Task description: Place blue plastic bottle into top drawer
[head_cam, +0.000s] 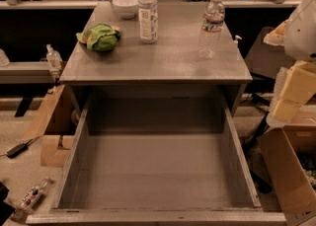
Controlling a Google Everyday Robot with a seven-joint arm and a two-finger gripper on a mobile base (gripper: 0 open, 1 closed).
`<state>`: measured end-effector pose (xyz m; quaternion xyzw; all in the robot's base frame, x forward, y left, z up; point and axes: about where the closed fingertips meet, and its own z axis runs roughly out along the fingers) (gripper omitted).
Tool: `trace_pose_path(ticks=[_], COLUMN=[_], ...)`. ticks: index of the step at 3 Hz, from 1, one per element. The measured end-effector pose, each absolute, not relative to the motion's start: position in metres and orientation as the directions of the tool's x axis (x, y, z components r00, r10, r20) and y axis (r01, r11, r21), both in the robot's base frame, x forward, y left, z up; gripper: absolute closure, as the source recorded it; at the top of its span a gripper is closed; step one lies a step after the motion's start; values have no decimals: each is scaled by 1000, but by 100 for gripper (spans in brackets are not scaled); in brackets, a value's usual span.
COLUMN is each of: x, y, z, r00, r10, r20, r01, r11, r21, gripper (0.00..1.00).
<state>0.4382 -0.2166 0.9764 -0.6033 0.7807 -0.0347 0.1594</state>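
Observation:
The blue plastic bottle (148,13), clear with a white cap and a tall white label, stands upright at the back middle of the grey cabinet top (163,62). The top drawer (153,170) is pulled wide open below it, and its grey bottom is bare. My gripper (292,94), a pale yellowish part under a white arm segment (302,27), is at the right edge of the view. It is beside the cabinet's right side, far from the bottle and holding nothing that I can see.
On the cabinet top are a ribbed clear bottle (211,25) at the right, a green bag (99,37) at the left and a white bowl (125,5) behind it. Cardboard boxes stand on the floor at the right (291,170) and left (54,121). A small bottle (32,195) lies on the floor at the left.

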Motion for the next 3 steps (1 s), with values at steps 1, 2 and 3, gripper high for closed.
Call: trace_pose_path(ticks=[1,2,3], x=[438,459,506], y=[-217,-213,-196], z=[976,973,959], r00=[-221,-222,-218], r10=[-953,-932,-868], r20=[-207,-286,-447], r01=[-931,-910,-878], r11=[270,303,374], r21=[-247,-283,-299], gripper=[0,0,0])
